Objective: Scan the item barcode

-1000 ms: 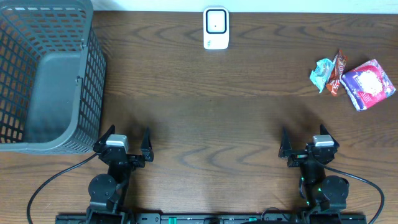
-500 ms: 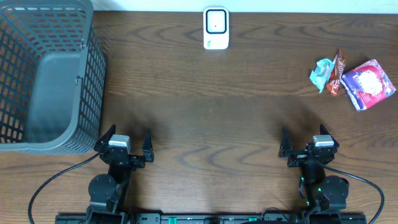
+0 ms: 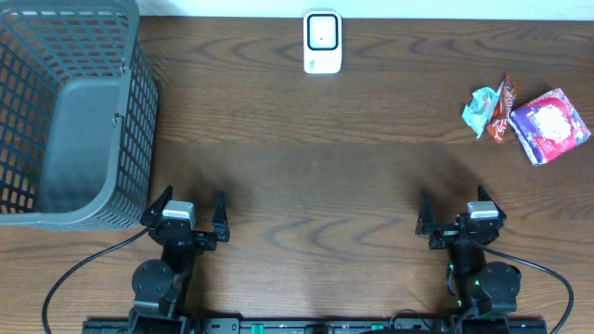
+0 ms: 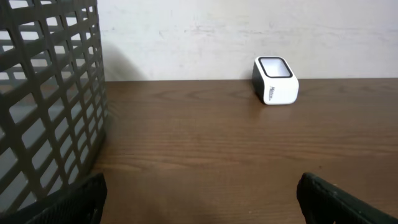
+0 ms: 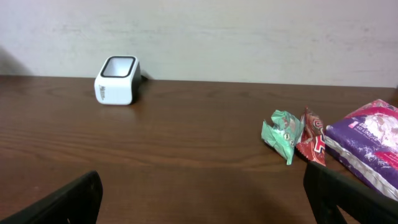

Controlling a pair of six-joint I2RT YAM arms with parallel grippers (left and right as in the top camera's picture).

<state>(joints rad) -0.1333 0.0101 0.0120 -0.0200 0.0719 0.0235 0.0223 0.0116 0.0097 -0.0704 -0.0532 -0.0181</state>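
Observation:
A white barcode scanner (image 3: 322, 42) with a dark window stands at the back middle of the table, also in view as the scanner (image 4: 275, 80) and the scanner (image 5: 117, 79). At the far right lie three snack items: a purple packet (image 3: 549, 125), a red wrapper (image 3: 504, 109) and a green wrapper (image 3: 481, 109). The same three show as the purple packet (image 5: 368, 142), red wrapper (image 5: 312, 138) and green wrapper (image 5: 282, 134). My left gripper (image 3: 191, 208) and right gripper (image 3: 455, 210) rest near the front edge, both open and empty.
A large grey mesh basket (image 3: 70, 111) fills the back left corner, its wall close to my left gripper (image 4: 199, 199). A pale wall runs behind the table. Dark wood table surface (image 3: 316, 186) lies between the arms and the scanner.

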